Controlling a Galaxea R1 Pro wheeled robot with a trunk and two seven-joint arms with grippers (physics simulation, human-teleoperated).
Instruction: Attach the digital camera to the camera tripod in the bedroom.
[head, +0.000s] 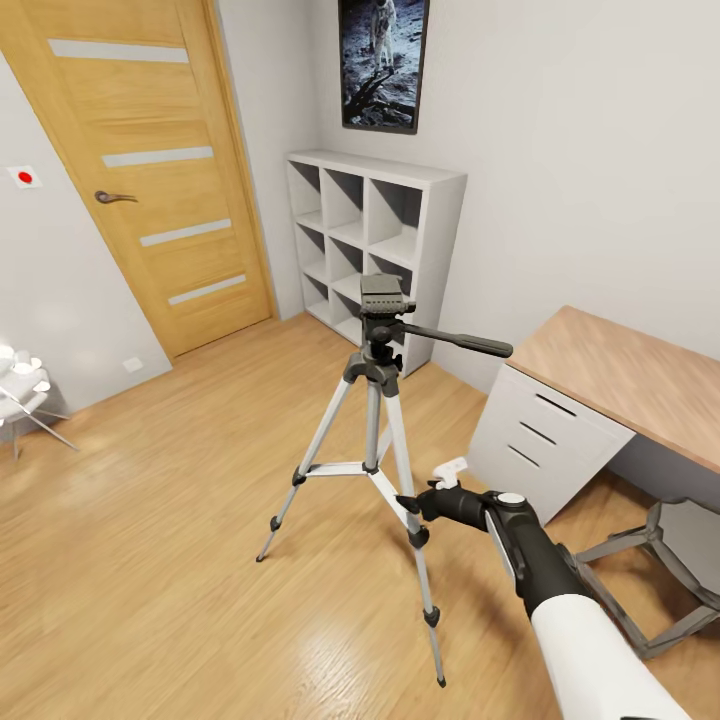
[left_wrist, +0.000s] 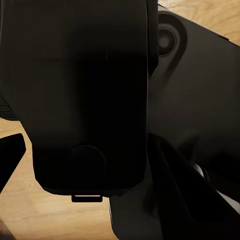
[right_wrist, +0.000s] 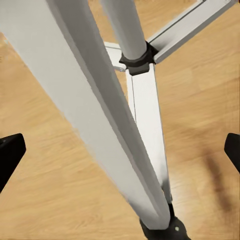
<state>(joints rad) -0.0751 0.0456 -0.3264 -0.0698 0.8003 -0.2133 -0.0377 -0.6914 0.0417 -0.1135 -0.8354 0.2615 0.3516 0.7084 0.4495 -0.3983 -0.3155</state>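
The camera tripod (head: 372, 400) stands mid-room on silver legs, with its black head (head: 385, 297) bare on top and the pan handle (head: 470, 343) pointing right. My right gripper (head: 408, 505) is open low at the tripod's near leg. In the right wrist view that leg (right_wrist: 100, 110) runs between the spread black fingertips (right_wrist: 10, 152) without touching them. In the left wrist view a black boxy digital camera (left_wrist: 85, 100) sits very close between the fingers of my left gripper (left_wrist: 100, 160), one fingertip (left_wrist: 11, 155) at its side. Its red mark is hidden.
An oak door (head: 150, 170) is at the back left, and a white cube shelf (head: 370, 240) stands behind the tripod under an astronaut poster (head: 383, 60). A wood-topped desk (head: 630, 375) with white drawers and a grey chair frame (head: 670, 570) crowd the right. Open floor (head: 180, 560) lies left.
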